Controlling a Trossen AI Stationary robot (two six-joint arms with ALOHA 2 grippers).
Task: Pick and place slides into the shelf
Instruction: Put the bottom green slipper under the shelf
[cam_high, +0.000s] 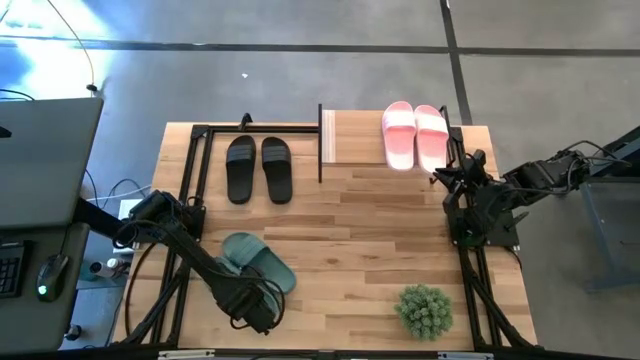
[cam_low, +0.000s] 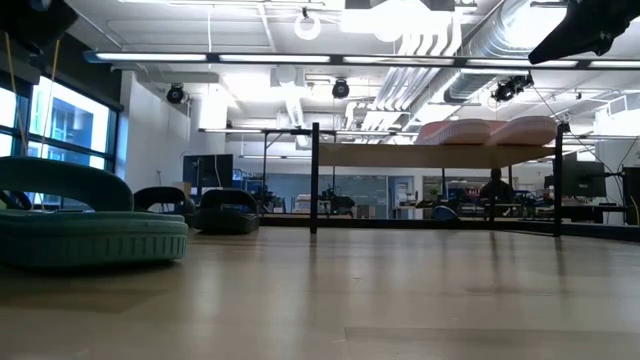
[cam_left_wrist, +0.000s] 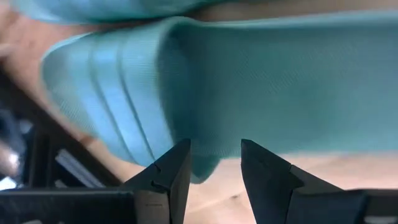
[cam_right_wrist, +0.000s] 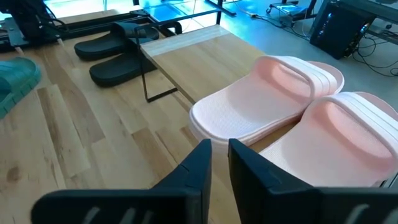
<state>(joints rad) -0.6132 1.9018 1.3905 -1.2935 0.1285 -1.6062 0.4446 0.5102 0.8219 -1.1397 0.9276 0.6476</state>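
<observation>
Pink slides (cam_high: 415, 135) are seen side by side on the shelf (cam_high: 350, 140). Just beside them, the right gripper (cam_right_wrist: 220, 163) is slightly parted, gripping nothing. Green slides (cam_high: 258, 262) are approached by the left gripper (cam_left_wrist: 214, 165), its fingers spread.

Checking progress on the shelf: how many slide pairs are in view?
3: pink pair on the shelf; black pair on the table left of it; green pair by the left gripper.

Right pincer (cam_right_wrist: 220, 163), slightly parted, just beside pink slides (cam_right_wrist: 292, 112) on shelf (cam_right_wrist: 186, 59).
</observation>
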